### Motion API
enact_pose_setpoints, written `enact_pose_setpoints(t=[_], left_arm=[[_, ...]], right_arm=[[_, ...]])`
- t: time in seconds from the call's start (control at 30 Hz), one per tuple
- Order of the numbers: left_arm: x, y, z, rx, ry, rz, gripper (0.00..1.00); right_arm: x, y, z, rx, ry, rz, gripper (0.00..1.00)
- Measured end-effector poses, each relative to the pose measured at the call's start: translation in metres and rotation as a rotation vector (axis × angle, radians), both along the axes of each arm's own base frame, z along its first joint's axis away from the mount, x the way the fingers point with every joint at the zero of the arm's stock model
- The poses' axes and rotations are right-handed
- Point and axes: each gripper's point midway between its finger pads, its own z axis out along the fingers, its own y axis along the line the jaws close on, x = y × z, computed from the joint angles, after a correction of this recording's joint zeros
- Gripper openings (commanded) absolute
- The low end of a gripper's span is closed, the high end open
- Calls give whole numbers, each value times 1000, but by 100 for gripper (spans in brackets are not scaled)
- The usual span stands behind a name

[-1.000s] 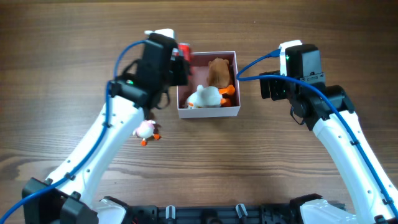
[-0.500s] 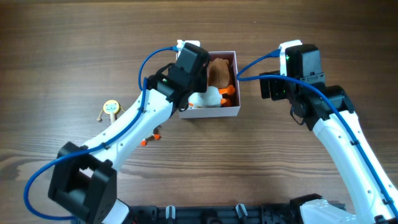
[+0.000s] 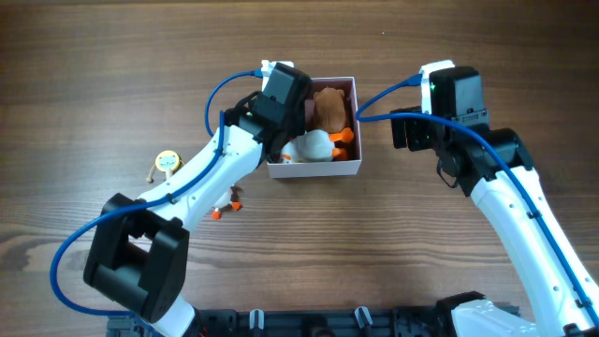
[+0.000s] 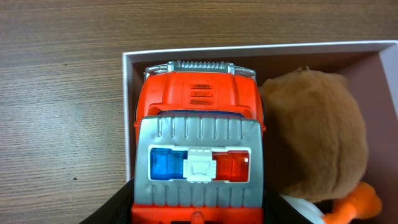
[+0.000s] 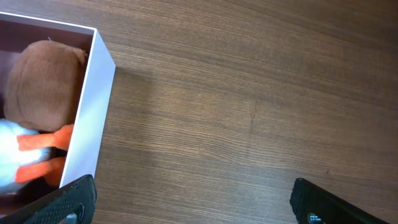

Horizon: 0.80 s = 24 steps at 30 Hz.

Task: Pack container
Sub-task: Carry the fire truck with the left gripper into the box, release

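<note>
The container (image 3: pixel 346 169) is a square white box with a pale pink inside, at the table's middle back; it also shows in the left wrist view (image 4: pixel 127 93) and the right wrist view (image 5: pixel 90 118). It holds a brown plush toy (image 3: pixel 329 107) (image 4: pixel 317 143) (image 5: pixel 43 84) and a white plush bird with orange feet (image 3: pixel 314 145) (image 5: pixel 12 155). My left gripper (image 4: pixel 198 214) is shut on a red and grey toy truck (image 4: pixel 198 143) with a blue and red light bar, inside the container's left part. My right gripper (image 5: pixel 193 202) is open and empty over bare table right of the container.
A small pink and white plush bird with orange feet (image 3: pixel 225 202) lies on the table left-front of the container, partly hidden by my left arm. A small round yellow trinket (image 3: pixel 165 162) lies farther left. Wooden table all round.
My left gripper has carried the toy truck from the container's left outer edge to inside its left part. The trinket came into view. My right arm has not moved.
</note>
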Motion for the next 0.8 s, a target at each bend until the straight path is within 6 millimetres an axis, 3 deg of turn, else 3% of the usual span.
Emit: enact_pose_setpoints(t=[0.37, 0.53, 0.8], left_arm=[[-7, 8, -19, 23, 68, 29, 38], [-9, 9, -22, 30, 81, 30, 45], [-9, 7, -21, 20, 77, 36, 65]], right_arm=[[0, 0, 0, 0, 0, 0, 100], [0, 0, 0, 0, 0, 0, 99], [0, 0, 0, 0, 0, 0, 100]])
